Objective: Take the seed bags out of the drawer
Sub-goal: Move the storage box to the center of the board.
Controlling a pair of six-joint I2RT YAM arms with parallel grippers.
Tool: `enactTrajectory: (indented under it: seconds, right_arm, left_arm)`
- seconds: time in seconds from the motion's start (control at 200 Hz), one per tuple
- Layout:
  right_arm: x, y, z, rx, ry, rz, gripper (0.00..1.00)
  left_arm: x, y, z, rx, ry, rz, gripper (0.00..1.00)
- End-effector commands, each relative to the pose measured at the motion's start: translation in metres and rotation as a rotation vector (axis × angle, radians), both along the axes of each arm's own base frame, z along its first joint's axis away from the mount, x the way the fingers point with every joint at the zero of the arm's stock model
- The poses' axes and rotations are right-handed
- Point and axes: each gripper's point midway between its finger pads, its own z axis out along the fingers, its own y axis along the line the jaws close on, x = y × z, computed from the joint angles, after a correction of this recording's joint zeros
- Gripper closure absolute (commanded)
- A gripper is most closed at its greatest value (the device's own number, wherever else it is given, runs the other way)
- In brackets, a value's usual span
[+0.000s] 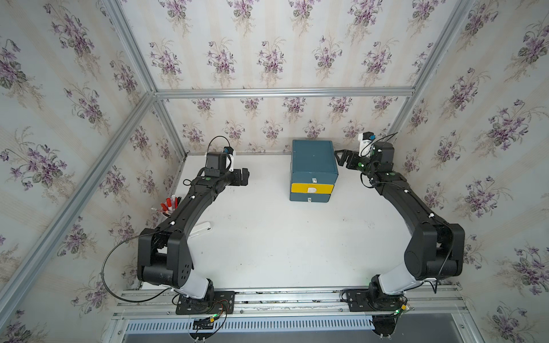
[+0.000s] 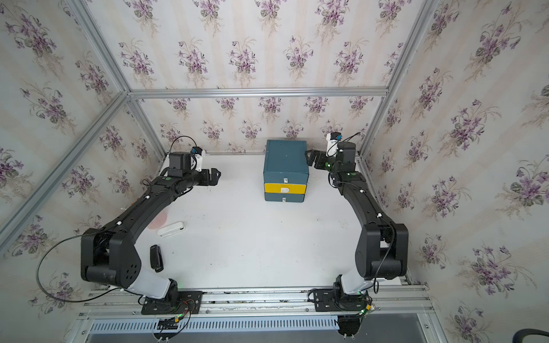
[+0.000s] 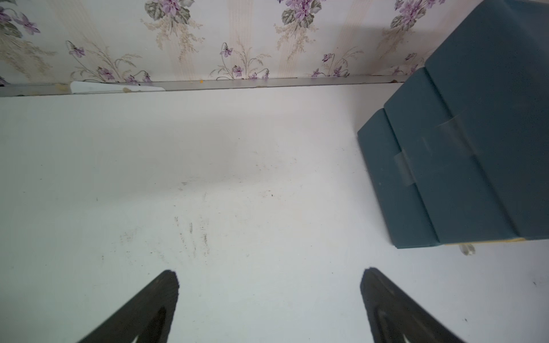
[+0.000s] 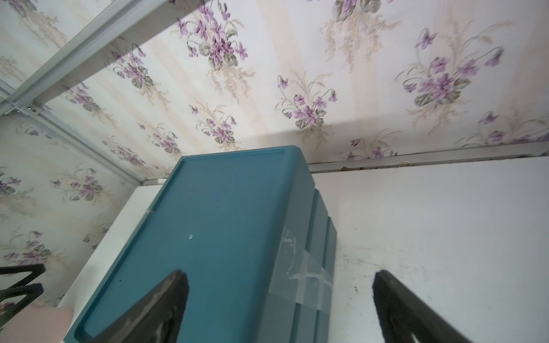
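A teal drawer unit (image 1: 313, 157) (image 2: 285, 160) stands at the back of the white table. It has three shut drawers: a teal top one (image 1: 314, 179), a yellow middle one (image 1: 312, 188) and a teal bottom one (image 1: 310, 198). The seed bags are hidden. My left gripper (image 1: 245, 177) (image 3: 269, 273) hangs open over bare table, well left of the unit (image 3: 460, 148). At the unit's right back corner my right gripper (image 1: 341, 159) (image 4: 277, 274) is open and holds nothing. One of its fingers is over the unit's lid (image 4: 222, 222) and the other over the table beside it.
A cup of red markers (image 1: 169, 205) stands by the left wall, under the left arm. A white oblong object (image 2: 170, 229), a pinkish disc (image 2: 157, 221) and a small black device (image 2: 156, 257) lie at the front left. An aluminium rail (image 3: 267, 84) runs along the back wall.
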Motion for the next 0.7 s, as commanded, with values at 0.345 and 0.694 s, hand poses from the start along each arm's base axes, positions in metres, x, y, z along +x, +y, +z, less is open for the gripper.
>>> enactTrajectory:
  seconds: [0.345,0.694]
  right_arm:
    - [-0.012,0.092,-0.044,-0.004,0.221,0.294,0.00]
    - [-0.024,0.155,-0.062,-0.053,0.262,0.464,0.02]
  left_arm:
    - [-0.021,-0.012,0.011,-0.079,0.091,-0.027,0.00]
    - [-0.031,-0.012,0.028,-0.098,0.080,-0.025,0.00]
